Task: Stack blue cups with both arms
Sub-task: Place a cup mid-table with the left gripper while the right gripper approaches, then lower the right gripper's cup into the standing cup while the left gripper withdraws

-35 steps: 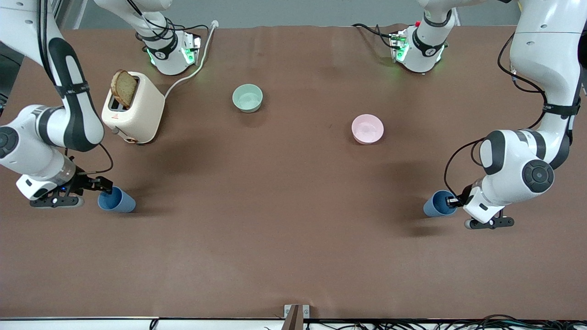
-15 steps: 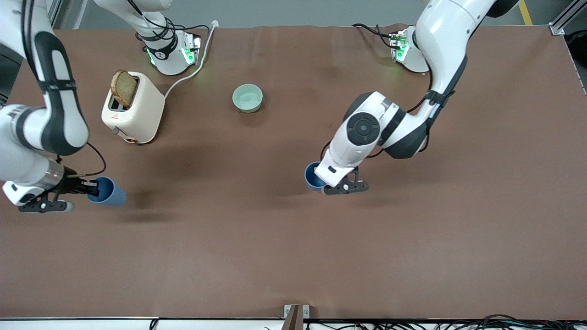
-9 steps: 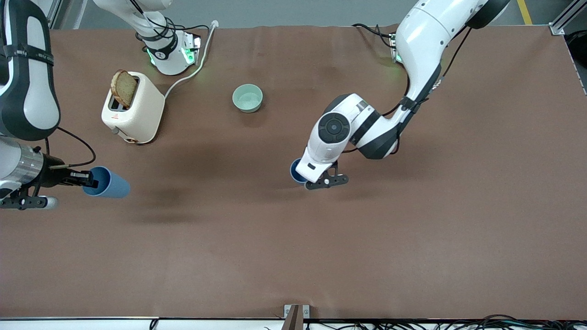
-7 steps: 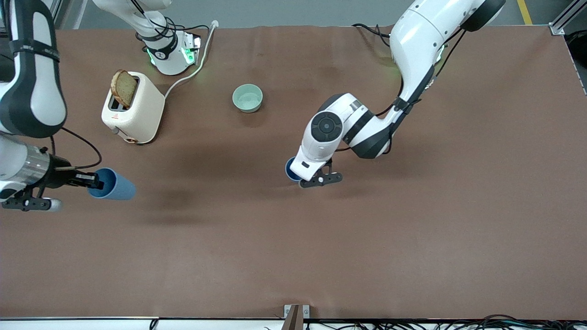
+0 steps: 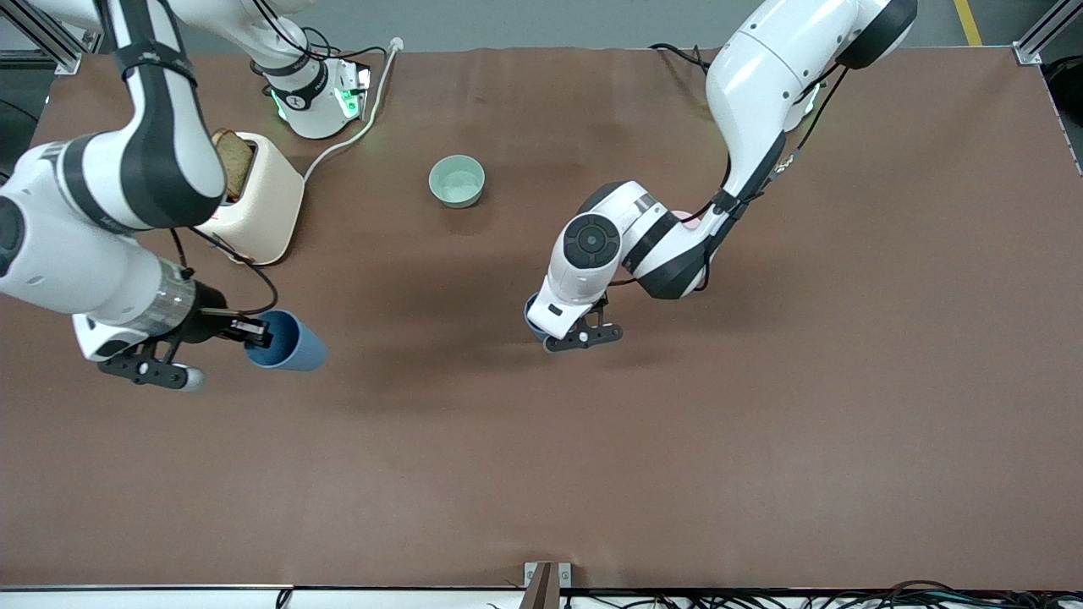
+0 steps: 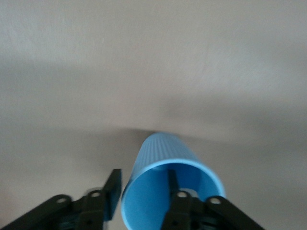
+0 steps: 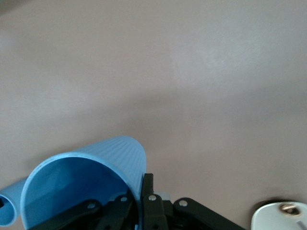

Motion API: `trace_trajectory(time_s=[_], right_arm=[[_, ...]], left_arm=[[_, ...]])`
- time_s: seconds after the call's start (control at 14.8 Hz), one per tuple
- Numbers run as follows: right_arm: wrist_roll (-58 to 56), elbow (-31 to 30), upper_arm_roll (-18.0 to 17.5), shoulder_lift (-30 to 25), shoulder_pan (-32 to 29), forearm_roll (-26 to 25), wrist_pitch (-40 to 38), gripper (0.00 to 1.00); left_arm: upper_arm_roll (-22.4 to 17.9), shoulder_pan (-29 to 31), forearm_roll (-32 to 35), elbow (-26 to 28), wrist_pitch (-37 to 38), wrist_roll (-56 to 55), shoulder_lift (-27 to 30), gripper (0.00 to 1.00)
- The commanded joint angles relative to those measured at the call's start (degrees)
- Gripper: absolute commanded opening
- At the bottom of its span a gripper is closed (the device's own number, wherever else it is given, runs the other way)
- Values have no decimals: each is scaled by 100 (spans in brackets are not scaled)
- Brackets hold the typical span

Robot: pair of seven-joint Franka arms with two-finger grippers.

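**While the right arm's cup hangs by its rim, a light pinch is the whole hold**

Each gripper has one finger inside a cup and one outside, but only the right one is closed on a thin wall at the rim. The left gripper (image 6: 143,189) is opening to let go of the left arm's cup (image 6: 165,153). In the front view that cup (image 5: 531,317) sits low over the middle of the desk (image 5: 761,465), mostly hidden under the wrist. Whether its base touches the desk I cannot tell. The right gripper (image 7: 144,191) clamps the right arm's cup (image 7: 96,158) at the rim. That cup (image 5: 292,341) is held upright over the right arm's end of the desk, mouth toward the wrist. It is between the toaster (image 5: 258,207) and the front camera.

I judge these cups light, thin-walled plastic, stiff enough at the rim but likely to flex if squeezed hard. The ribbed sides should help grip, though a one-wall pinch lets a cup swing or twist. The rim is a sensible hold, since it leaves the tapered base free to enter the other cup's mouth. The upright cup will need no turning before it nests. The green bowl (image 5: 457,180) plays no part.
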State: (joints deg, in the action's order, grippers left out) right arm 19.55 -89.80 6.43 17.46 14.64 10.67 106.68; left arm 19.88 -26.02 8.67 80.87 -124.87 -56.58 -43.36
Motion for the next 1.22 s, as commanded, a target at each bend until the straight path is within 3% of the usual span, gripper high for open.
trace_trajectory(time_s=[0.0, 0.2, 0.34, 0.47, 0.81, 1.15], right_arm=[[723, 60, -491, -6, 30, 84, -7, 1], [1838, 60, -1308, 20, 47, 66, 379, 1], [2663, 60, -1923, 99, 108, 14, 861, 1], [3315, 68, -2294, 362, 310, -47, 1336, 1], [4126, 68, -2357, 864, 1084, -776, 1522, 1], [4153, 68, -2357, 1101, 1286, -865, 1680, 1]], left_arm=[[-150, 236, 126, -159, 313, -37, 537, 100], [-352, 885, 187, -177, 490, 129, 1144, 100], [-424, 1369, 633, -221, 499, 785, 1268, 100], [-424, 1843, 828, -230, 508, 1306, 1610, 100], [-371, 2591, 759, -221, 1665, 2378, 2506, 100], [-406, 3021, 383, -230, 2827, 3846, 3465, 100]])
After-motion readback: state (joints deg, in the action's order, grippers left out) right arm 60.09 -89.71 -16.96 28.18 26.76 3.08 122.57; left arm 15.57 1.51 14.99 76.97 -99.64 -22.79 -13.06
